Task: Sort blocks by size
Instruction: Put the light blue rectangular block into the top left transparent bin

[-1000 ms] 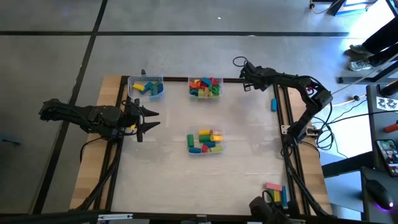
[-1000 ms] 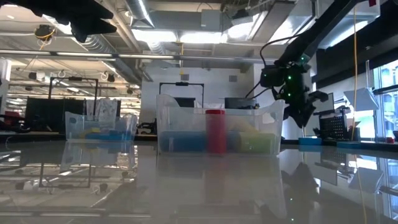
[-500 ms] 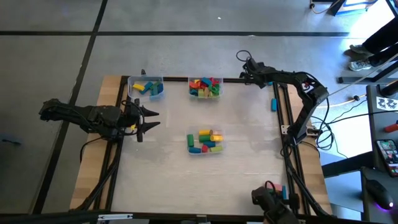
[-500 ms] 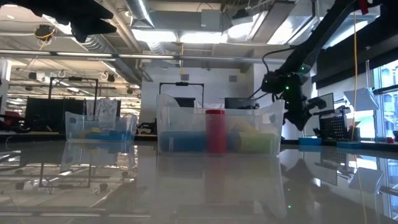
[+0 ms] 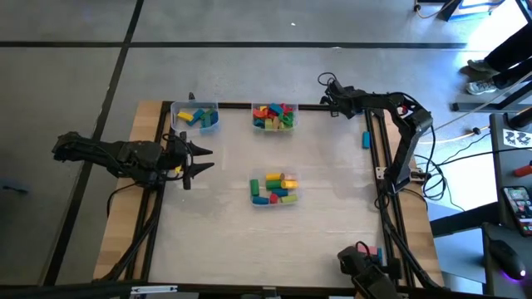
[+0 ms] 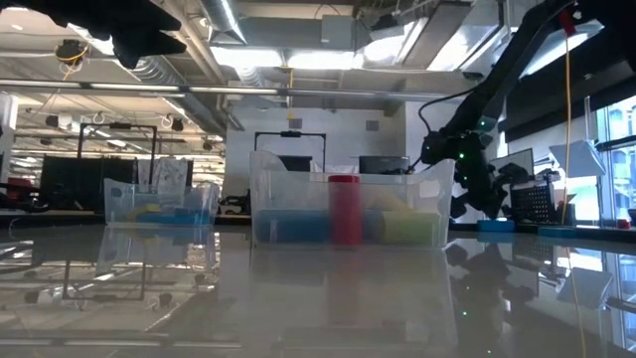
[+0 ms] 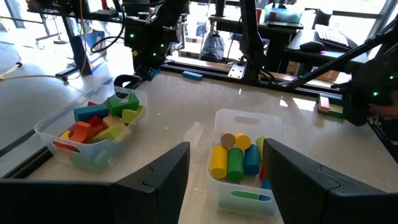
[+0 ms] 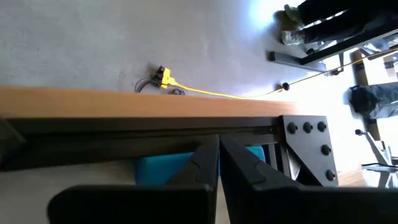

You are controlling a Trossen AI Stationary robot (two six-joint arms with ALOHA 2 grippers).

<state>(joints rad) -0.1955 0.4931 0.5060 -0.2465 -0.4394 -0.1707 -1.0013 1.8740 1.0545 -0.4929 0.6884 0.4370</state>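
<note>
R gripper [image 5: 330, 91] sits at the table's far edge, just right of the far-middle tub [image 5: 274, 117], fingers pressed together w/ nothing seen between them. L gripper [image 5: 202, 159] waits over the table's left side, fingers spread & empty. Blocks [image 5: 274, 189] lie in three tubs pointing every which way; one blue block [image 5: 365, 139] lies alone by the right rail, long axis running near-to-far, another is at the R gripper's fingers, and more blocks sit at the near right corner.

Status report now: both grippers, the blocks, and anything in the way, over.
Left gripper open, waiting at table's left edge. Right gripper shut, empty, at far right corner. Blocks sit in three tubs; one blue block loose by right rail, another at right gripper's fingers, more blocks at near right corner. Nothing in the way.
</note>
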